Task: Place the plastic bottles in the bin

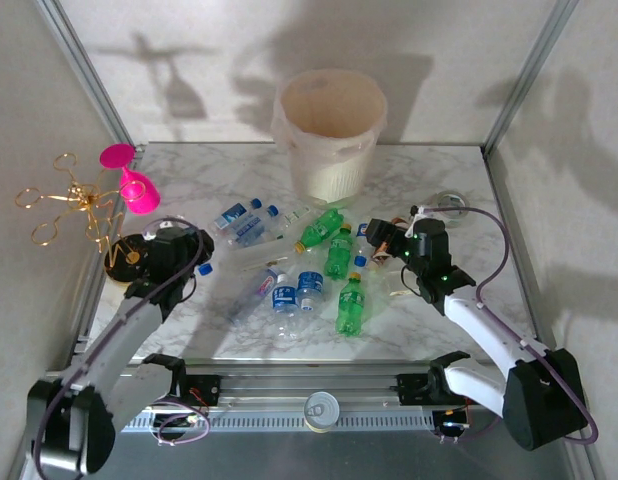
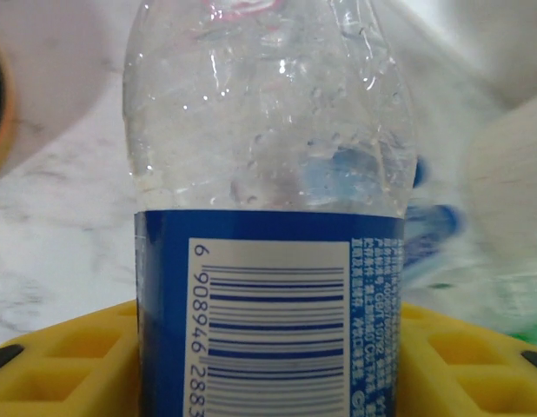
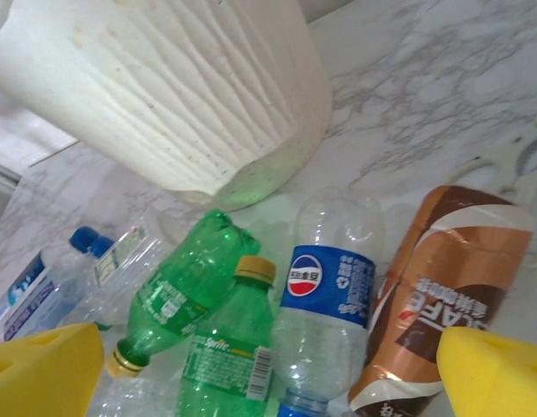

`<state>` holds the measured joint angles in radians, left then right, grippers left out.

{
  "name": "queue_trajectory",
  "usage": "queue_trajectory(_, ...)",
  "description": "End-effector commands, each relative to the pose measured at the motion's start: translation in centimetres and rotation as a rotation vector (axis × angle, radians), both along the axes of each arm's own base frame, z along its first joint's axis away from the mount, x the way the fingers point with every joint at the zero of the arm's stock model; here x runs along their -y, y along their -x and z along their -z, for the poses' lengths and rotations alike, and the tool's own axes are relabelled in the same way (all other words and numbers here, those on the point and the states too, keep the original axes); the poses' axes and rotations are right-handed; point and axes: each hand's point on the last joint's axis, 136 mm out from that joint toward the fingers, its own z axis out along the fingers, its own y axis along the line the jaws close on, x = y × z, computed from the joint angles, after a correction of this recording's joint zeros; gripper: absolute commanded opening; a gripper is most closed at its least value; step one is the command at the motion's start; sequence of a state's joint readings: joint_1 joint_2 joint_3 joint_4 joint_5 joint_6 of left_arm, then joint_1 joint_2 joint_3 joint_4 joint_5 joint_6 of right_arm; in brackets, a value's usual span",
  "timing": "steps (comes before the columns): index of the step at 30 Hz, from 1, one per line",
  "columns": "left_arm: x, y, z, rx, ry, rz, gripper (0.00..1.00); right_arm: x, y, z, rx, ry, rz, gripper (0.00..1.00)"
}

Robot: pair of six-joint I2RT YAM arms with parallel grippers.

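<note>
Grasp stage of the bottle-clearing task, as I watched it from the remote console. My left gripper (image 2: 268, 382) was clenched on a clear bottle (image 2: 268, 156), with its yellow pads (image 2: 69, 365) pressed against either side of the blue label (image 2: 268, 321). My right gripper (image 3: 268, 373) hung released, jaws wide, above two green bottles (image 3: 229, 347), a blue-labelled bottle (image 3: 325, 295) and a brown bottle (image 3: 434, 287), all lying side by side. The other loose bottles (image 1: 289, 290) lay scattered on the marble table (image 1: 439, 180) between the arms, and the bin (image 1: 334, 165) stood upright at the far edge, well apart from the held bottle. I judged these bottles to be empty, light and thin-walled, likely to dent under pressure and to roll or slip. The labelled mid-body, taken crosswise, seemed the surest hold.
</note>
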<state>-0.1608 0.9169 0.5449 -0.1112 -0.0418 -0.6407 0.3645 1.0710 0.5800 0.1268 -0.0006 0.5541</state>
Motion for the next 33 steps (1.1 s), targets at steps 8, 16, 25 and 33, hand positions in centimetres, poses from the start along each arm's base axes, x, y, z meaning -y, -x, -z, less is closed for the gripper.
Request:
queue_trajectory(8, 7.5, -1.0, -13.7, 0.348, 0.244, 0.204, 0.38, -2.3, 0.7, 0.2, -0.012, -0.112, -0.101, 0.99)
queue_trajectory(16, 15.9, -3.9, -24.5, 0.531, 0.259, 0.406, 0.38, -2.1, 0.7, 0.8, -0.018, -0.093, -0.099, 0.99)
queue_trajectory(25, 24.3, -10.1, -28.7, 0.608, 0.204, 0.522, 0.39, -2.2, 0.2, 1.2, -0.002, -0.03, -0.119, 0.99)
queue_trajectory(33, 30.1, -18.8, -28.0, 0.555, 0.07, 0.541, 0.4, -1.9, 0.9, 2.0, -0.017, -0.046, -0.109, 0.99)
